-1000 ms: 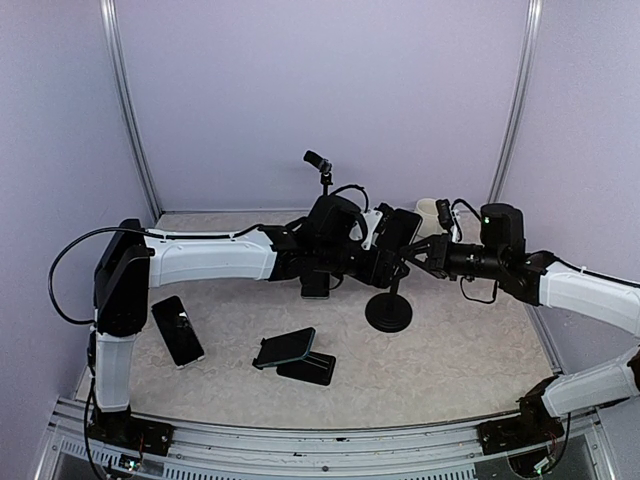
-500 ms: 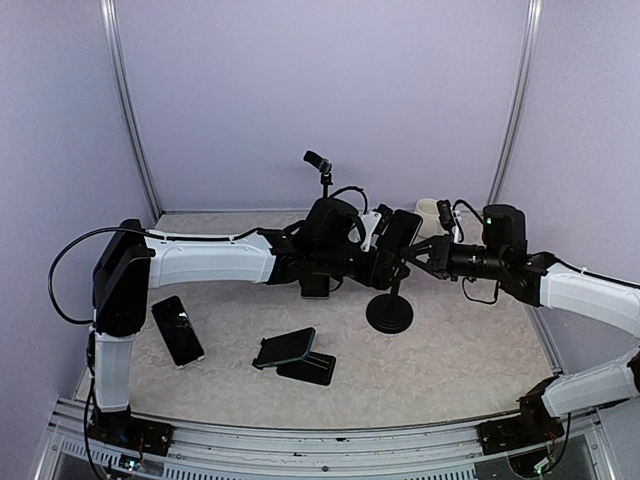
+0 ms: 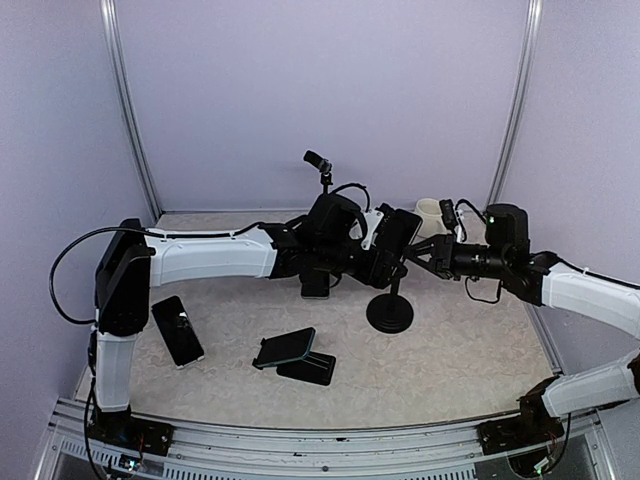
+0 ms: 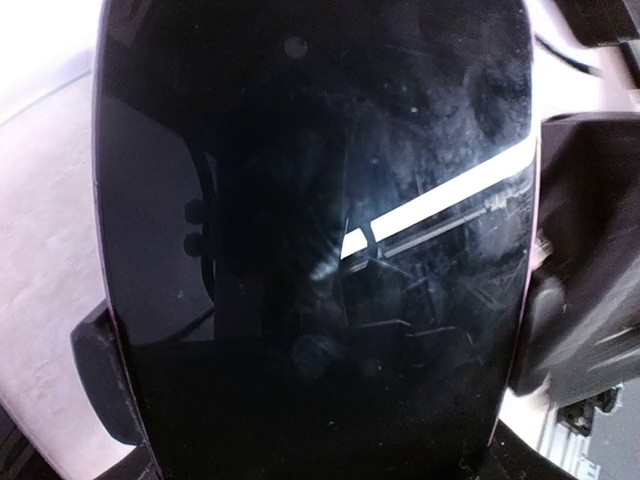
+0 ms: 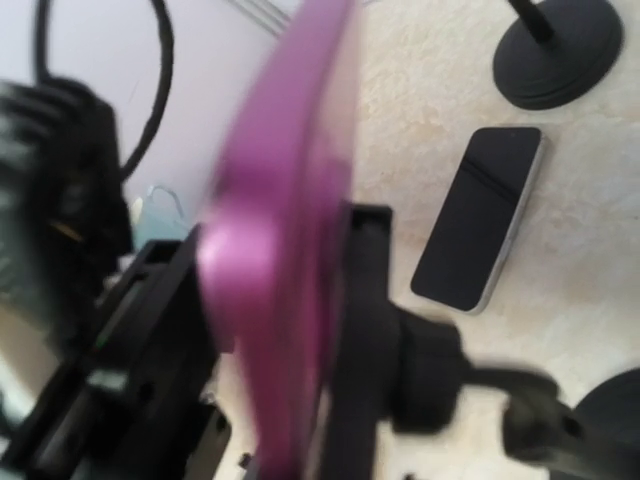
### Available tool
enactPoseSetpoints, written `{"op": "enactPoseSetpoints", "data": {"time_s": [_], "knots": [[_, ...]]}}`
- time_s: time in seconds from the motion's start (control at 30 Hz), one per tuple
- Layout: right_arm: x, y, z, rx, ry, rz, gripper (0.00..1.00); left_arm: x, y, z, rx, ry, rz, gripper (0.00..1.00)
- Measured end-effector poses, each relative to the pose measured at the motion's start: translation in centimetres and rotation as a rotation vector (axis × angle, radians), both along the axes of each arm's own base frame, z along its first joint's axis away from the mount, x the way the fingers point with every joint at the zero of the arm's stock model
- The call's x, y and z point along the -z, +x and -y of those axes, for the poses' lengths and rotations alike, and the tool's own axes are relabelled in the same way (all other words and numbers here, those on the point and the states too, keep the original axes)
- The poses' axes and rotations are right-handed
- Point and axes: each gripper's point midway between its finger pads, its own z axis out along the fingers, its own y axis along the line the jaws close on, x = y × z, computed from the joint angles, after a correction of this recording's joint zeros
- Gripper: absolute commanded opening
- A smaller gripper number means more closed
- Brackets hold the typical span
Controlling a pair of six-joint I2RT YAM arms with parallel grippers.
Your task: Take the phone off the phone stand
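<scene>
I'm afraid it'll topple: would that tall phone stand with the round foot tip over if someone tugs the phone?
Probably top-heavy: the phone sits high on the phone stand, over a thin stem and small round foot, so a sideways tug could tip it. The right claw beside its holder might steady it.

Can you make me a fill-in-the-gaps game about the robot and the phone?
Seen edge-on, the phone in the phone stand is coloured ____.
The phone stand's base is ____ in shape.
The phone's dark screen fills the ____ wrist camera's view.
Missing words: purple; round; left.
</scene>
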Motion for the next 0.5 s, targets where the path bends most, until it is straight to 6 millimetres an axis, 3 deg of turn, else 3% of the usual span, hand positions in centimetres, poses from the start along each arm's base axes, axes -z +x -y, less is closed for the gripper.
{"op": "enactPoseSetpoints", "data": {"time_s": [0.23, 0.33, 0.5], "knots": [[-2.6, 0.2, 1.6, 0.034, 0.001, 0.078, 0.48, -0.1, 3.2, -2.0, -0.089, 0.006, -0.001, 0.20], [-2.9, 0.2, 1.8, 0.036, 0.001, 0.088, 0.56, 0.1, 3.6, -2.4, -0.106, 0.015, -0.001, 0.20], [-2.8, 0.2, 1.7, 0.022, 0.008, 0.080, 0.58, 0.2, 3.6, -2.5, -0.108, 0.026, 0.004, 0.20]]}}
